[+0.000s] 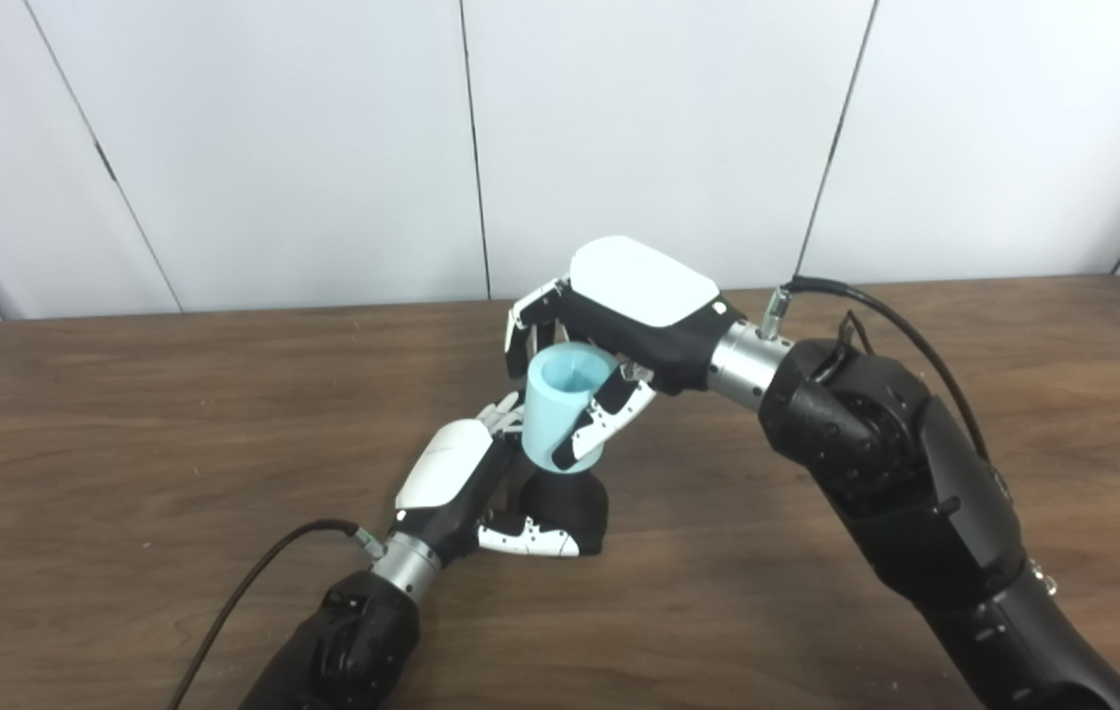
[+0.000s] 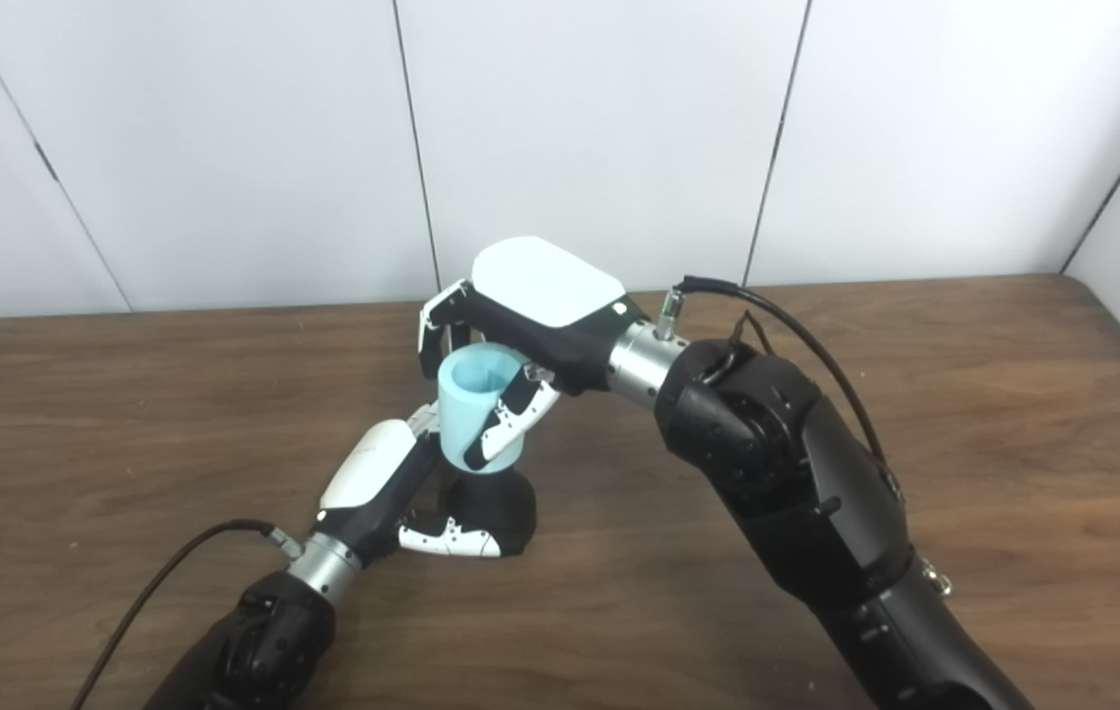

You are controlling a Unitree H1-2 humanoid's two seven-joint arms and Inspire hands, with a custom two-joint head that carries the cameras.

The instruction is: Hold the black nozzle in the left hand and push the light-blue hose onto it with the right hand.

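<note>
Light-blue hose (image 1: 562, 409) upright, open end up, seated on black nozzle (image 1: 570, 510) standing on wood table (image 1: 126, 444). Right hand (image 1: 619, 325) wrapped around hose from above, fingers and thumb closed on it. Left hand (image 1: 461, 483) low beside, fingers part open around nozzle base.

Illumination: bright, even and diffuse, apparently from overhead; the white wall panels (image 1: 659, 128) are rendered pale and slightly washed out. Shadows: soft and faint, seen beneath the arms on the worktop (image 1: 126, 414), where a mild sheen is noted. Image quality: mildly soft throughout, with slight wide-angle slant of panel seams toward the edges.
</note>
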